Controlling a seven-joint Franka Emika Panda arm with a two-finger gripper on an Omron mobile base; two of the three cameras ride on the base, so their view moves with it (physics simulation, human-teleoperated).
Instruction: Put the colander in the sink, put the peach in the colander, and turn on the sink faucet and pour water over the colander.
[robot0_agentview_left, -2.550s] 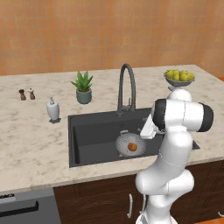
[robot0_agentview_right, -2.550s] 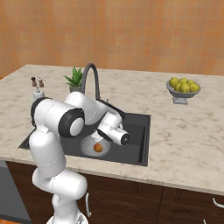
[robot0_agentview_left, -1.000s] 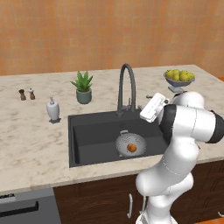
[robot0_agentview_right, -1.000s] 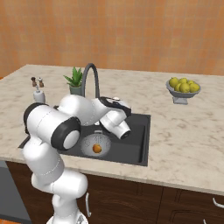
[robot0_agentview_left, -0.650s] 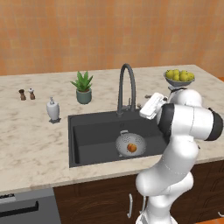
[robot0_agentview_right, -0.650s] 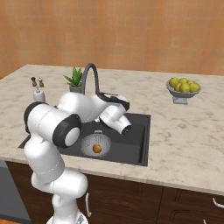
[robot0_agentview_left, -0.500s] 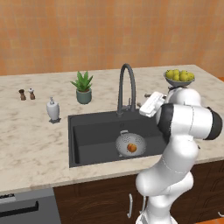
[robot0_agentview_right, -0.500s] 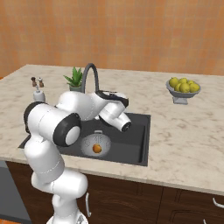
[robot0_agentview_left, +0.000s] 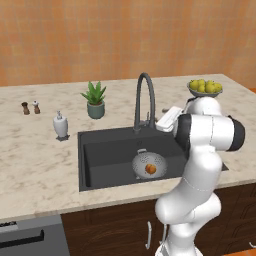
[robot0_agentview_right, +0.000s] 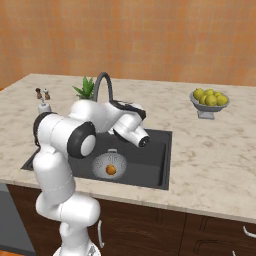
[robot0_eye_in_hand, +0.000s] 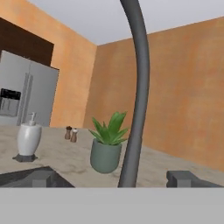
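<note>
Glossy white rounded arm segments, dark grey joint rings, dark fingers (robot0_eye_in_hand: 186, 178)

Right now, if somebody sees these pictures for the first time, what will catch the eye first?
Probably the white arm reaching over the dark sink, its open end effector beside the tall faucet. Next, the bright peach lying in the metal colander in the basin. A fruit bowl stands at the counter's far right.

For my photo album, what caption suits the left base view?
Peach sits in the colander in the sink; open gripper beside the faucet.
</note>
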